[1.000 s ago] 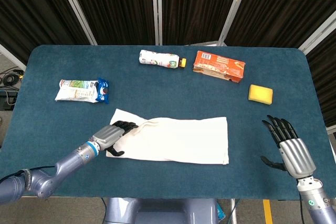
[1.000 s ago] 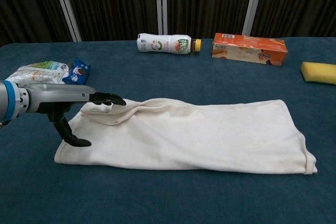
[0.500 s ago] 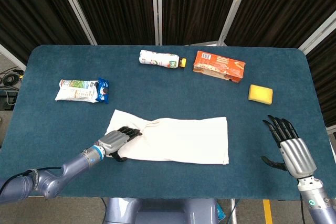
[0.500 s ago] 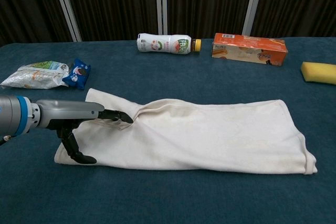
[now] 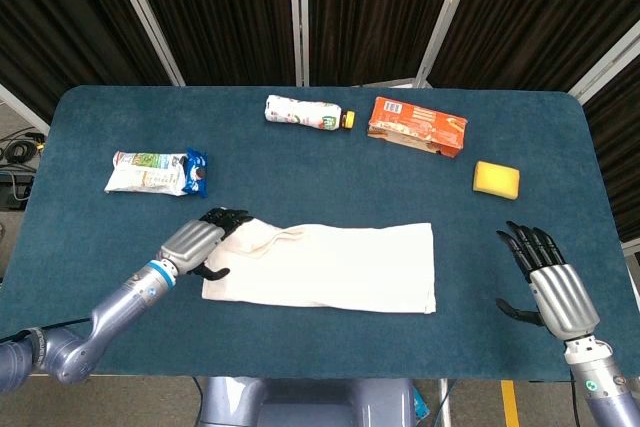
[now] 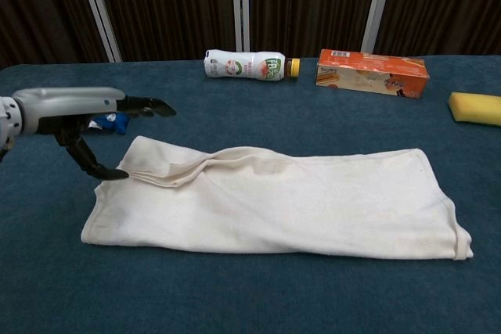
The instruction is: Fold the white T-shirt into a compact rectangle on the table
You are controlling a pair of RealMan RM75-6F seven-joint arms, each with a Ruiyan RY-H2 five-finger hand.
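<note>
White T-shirt (image 6: pixel 290 201) lies folded in a long band on the blue table (image 5: pixel 300 167).
Left hand (image 6: pixel 74 119) hovers at its left end, fingers spread, holding nothing; right hand (image 5: pixel 548 282) is open, well apart at the right.

A white T-shirt (image 5: pixel 330 267) lies on a dark teal-blue table (image 5: pixel 90 237), with black curtains (image 5: pixel 370 7) and pale grey posts behind. At twelve o'clock are a white bottle (image 5: pixel 300 112) with green and pink print and a yellow cap, and an orange box (image 5: pixel 417 126); at two o'clock a yellow sponge (image 5: pixel 496 179); at ten o'clock a white-and-green packet (image 5: pixel 145 173) beside a blue one (image 5: pixel 196 173). Both the left hand (image 5: pixel 195 243) and the right hand (image 5: pixel 550 287) are silver-grey with black fingers, the left with a blue wrist band.
</note>
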